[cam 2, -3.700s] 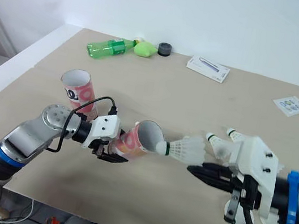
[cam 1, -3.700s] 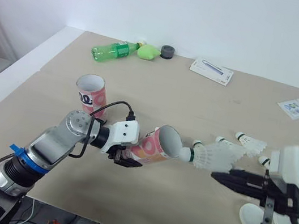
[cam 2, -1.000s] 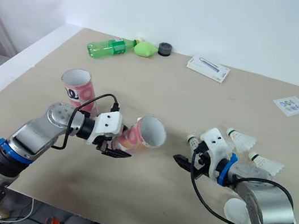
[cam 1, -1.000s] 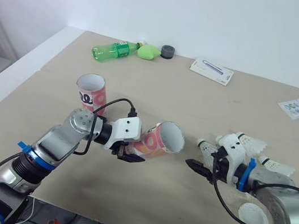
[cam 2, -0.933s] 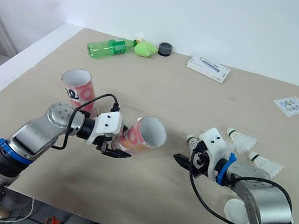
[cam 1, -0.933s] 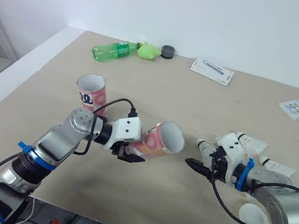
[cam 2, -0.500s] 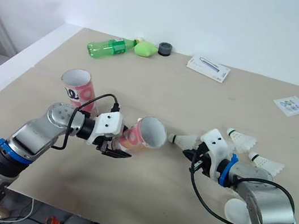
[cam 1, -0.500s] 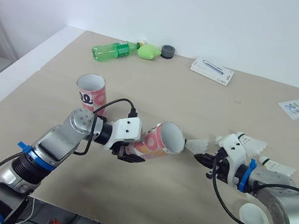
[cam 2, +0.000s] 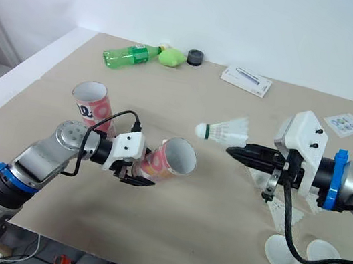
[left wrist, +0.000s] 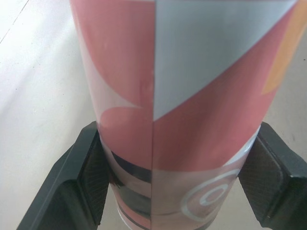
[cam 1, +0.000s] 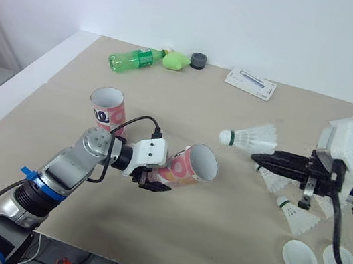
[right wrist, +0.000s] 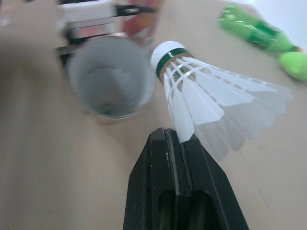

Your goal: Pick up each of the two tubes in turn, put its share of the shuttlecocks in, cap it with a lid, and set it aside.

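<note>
In the head view, two pink printed cardboard tubes are counted. The upright tube (cam 1: 108, 112) is stood on the beige counter (cam 1: 235, 108). The tilted tube (cam 1: 187, 168) is clamped in the left tool (cam 1: 148, 183), mouth turned rightward. One white feathered shuttlecock (cam 1: 248, 139) is pinched by its skirt in the clenched right tool (cam 1: 260, 159), raised near that mouth but apart from it. Three loose shuttlecocks (cam 1: 298, 217) and two white round lids (cam 1: 300, 258) are laid under the right arm.

In the left wrist view, the tilted tube is squeezed between both black fingers (left wrist: 84, 184).

In the right wrist view, the cork end is seen beside the tube's open mouth.
</note>
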`<action>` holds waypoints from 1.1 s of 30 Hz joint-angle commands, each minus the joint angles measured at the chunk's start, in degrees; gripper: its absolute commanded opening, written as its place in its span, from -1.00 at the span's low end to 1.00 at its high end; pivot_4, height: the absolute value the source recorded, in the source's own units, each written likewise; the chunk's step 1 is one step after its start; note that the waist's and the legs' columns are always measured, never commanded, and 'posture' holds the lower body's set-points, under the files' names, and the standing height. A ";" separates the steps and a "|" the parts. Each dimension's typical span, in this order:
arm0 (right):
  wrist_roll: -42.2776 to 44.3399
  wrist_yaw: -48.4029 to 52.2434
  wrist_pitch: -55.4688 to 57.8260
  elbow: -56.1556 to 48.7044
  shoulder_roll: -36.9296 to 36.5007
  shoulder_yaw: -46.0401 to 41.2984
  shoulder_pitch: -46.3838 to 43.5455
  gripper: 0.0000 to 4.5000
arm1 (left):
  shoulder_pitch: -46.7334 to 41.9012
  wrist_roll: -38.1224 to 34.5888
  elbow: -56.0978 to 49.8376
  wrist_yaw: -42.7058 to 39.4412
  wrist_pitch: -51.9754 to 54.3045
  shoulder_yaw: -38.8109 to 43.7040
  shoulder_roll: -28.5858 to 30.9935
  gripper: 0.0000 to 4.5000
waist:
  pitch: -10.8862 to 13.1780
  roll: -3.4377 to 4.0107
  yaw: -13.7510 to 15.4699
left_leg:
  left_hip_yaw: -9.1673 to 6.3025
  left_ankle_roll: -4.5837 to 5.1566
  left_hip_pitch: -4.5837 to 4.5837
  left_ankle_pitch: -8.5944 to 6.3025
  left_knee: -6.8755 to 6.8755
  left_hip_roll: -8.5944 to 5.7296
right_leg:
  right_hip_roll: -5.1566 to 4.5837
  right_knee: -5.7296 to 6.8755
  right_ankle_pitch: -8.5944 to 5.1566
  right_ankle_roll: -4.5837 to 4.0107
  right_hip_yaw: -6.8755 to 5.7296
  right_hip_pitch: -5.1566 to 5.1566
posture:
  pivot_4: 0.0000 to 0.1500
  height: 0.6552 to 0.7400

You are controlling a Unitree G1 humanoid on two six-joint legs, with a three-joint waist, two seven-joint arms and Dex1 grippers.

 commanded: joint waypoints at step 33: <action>0.69 1.89 11.01 -5.23 1.13 -16.59 13.03 0.63 | 0.36 0.75 4.11 0.17 -1.33 -3.04 -4.25 0.47 | -0.03 -0.08 0.84 | -0.21 0.00 -0.22 -0.01 -0.06 -0.29 | -0.27 -0.04 0.03 0.10 -0.27 0.06 | 1.00 0.75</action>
